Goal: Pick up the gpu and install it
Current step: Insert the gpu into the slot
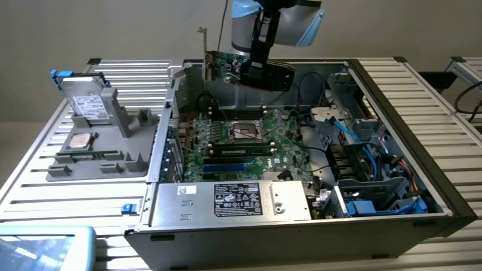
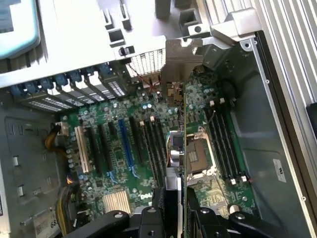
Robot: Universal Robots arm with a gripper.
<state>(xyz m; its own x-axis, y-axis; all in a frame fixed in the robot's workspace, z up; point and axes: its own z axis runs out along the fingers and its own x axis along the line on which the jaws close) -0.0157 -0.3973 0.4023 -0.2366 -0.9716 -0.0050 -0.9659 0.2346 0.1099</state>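
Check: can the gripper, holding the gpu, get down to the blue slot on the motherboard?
Probably yes. The gripper, shut on the gpu, hangs above the open case, and the blue slot looks bare, with nothing standing over it. The gpu seems to hang nearer the processor socket.

Robotics lab: opened computer case (image 1: pixel 301 244) on slatted aluminium table (image 1: pixel 425 90) under robot arm (image 1: pixel 242 25).

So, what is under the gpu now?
The motherboard in the open case: CPU socket and memory slots show. The gpu's edge hides a narrow strip of board beside the socket.
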